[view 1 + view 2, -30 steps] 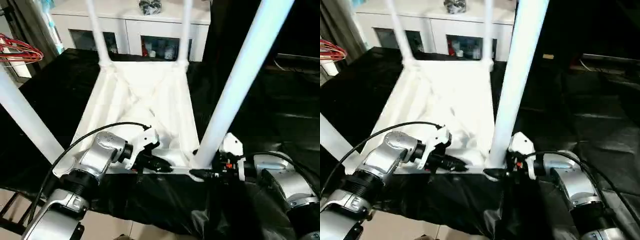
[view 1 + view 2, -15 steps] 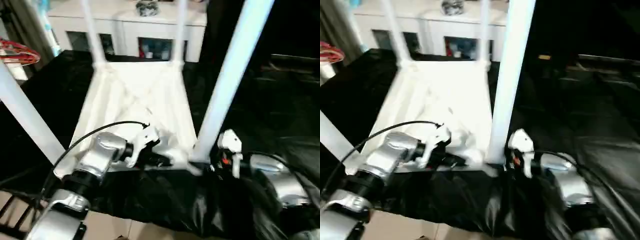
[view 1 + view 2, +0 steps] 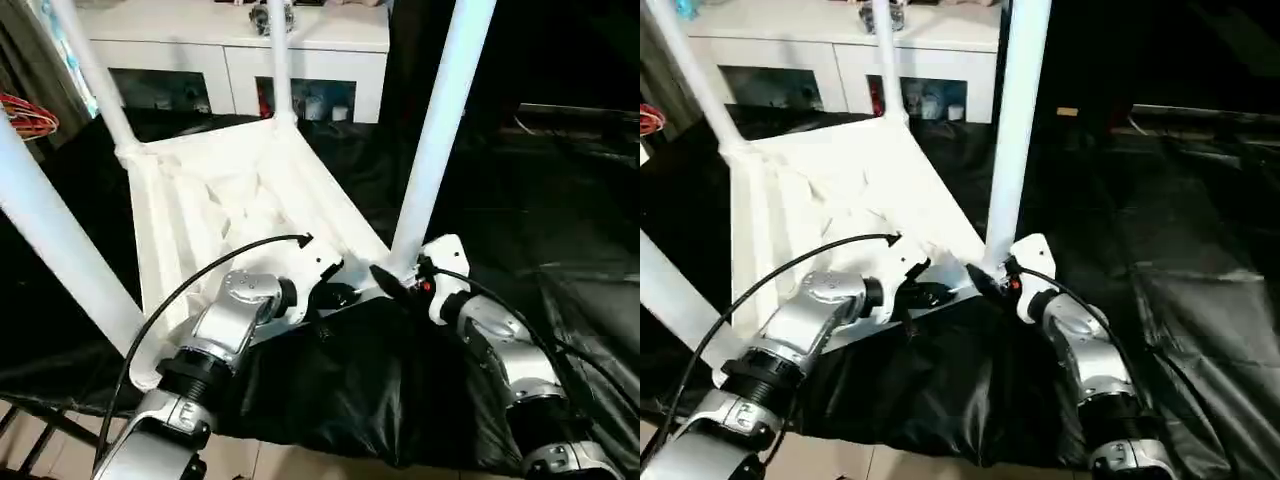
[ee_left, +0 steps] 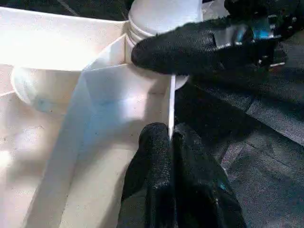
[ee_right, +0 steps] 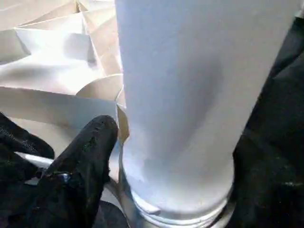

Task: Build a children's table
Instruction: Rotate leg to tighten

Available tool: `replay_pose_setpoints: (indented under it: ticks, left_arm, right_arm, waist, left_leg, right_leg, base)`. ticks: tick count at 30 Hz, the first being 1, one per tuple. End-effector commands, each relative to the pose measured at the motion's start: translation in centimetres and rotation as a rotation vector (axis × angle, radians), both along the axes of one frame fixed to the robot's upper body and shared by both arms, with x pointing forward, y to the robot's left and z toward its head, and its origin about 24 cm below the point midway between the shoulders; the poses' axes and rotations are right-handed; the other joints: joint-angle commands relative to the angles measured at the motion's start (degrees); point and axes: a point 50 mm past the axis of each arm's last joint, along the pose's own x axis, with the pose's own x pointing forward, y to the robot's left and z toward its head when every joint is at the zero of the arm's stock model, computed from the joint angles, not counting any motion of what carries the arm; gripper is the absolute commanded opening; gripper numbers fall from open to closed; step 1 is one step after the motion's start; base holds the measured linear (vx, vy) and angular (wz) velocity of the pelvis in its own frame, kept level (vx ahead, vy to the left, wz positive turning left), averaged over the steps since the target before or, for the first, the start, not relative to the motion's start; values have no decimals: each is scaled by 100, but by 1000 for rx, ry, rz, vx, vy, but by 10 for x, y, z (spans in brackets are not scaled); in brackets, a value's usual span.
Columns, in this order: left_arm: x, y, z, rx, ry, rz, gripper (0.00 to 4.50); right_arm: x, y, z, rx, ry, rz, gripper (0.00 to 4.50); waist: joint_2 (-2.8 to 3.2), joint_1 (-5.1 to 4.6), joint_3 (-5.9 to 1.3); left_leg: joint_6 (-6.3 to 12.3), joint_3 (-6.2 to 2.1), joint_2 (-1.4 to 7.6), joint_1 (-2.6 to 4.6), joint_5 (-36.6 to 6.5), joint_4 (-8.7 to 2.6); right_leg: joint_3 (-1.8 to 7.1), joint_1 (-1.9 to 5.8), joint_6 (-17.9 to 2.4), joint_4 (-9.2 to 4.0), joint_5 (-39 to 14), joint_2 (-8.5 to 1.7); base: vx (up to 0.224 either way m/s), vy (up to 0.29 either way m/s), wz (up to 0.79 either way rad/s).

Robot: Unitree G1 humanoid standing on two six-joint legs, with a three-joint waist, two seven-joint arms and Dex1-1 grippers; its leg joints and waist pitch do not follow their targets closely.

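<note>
The children's table point(image 3: 235, 195) lies upside down on the black cloth point(image 3: 560, 200) in front of me, its ribbed underside facing up and all four white legs standing in the corner sockets. The two far legs point(image 3: 281, 60) rise near the white cabinet point(image 3: 250, 50) behind; the near left leg point(image 3: 55, 240) slants up past my left forearm, and the near right leg point(image 3: 438, 130) stands just ahead of my right wrist.

My left gripper point(image 4: 172, 137) is pressed together on the thin near edge wall of the tabletop point(image 4: 171, 107), one black finger on each side of it, close to the near right corner socket point(image 4: 156, 42).

My right gripper point(image 3: 392, 283) sits at the foot of that same near right leg. In the right wrist view one of its black fingers point(image 5: 80, 166) lies beside the base of the leg point(image 5: 190, 95), by the socket rim; the other finger I cannot make out. The jaws stand wide around the leg's foot, but I cannot tell whether they are loose or pinching it.
</note>
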Motion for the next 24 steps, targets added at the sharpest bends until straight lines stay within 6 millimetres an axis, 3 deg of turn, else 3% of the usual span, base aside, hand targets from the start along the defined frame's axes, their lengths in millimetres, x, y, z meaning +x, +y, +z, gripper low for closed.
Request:
replay_pose_setpoints:
  ticks: [1,8,9,10,13,16,21,24]
  left_arm:
    - [-6,-21,18,-135,-35,-135,0]
    - [-7,-4,21,-125,8,-273,0]
    - [-8,2,22,-111,27,-327,0]
    - [-8,2,22,-111,27,-327,0]
    - [-8,9,22,-92,44,-376,0]
    - [-5,12,24,-91,58,-393,0]
    - [-6,15,25,-100,89,-439,0]
    - [-5,18,23,-90,96,-442,0]
  right_arm:
    - [-14,29,-10,-15,56,234,405]
    - [-26,4,-3,-45,68,423,405]
    - [-32,-3,0,-44,84,499,405]
    - [-32,-3,0,-44,84,499,405]
    - [-41,-9,3,-46,101,586,405]
    - [-51,-13,3,-37,158,670,405]
    - [-53,-15,4,-27,179,703,367]
    - [-55,-15,5,-14,195,726,331]
  waist:
    - [-70,31,-288]
    - [-7,109,-315]
    - [42,142,-324]
    - [29,151,-329]
    - [71,172,-339]
    - [58,212,-324]
    - [46,237,-306]
    - [47,262,-316]
  left_leg:
    - [249,-73,99,19,-1569,-427]
    - [474,-38,112,47,-1263,-371]
    - [509,-41,119,38,-1075,-362]
    - [532,-39,119,40,-1028,-357]
    - [598,-26,133,47,-937,-330]
    - [613,-17,140,54,-1059,-333]
    - [364,-27,142,73,-1344,-367]
    - [373,-29,141,73,-1268,-361]
  right_leg:
    - [119,210,-1078,-416,-1713,-200]
    - [124,235,-1371,-354,-1082,-188]
    - [117,257,-1469,-308,-732,-181]
    - [112,268,-1503,-294,-627,-174]
    - [103,271,-1671,-245,-265,-169]
    - [106,281,-1699,-259,-380,-177]
    - [119,261,-1532,-320,-1066,-203]
    - [119,260,-1534,-308,-959,-196]
  base:
    - [0,0,0]
    - [0,0,0]
    - [0,0,0]
    - [0,0,0]
    - [0,0,0]
    - [0,0,0]
    - [0,0,0]
    - [0,0,0]
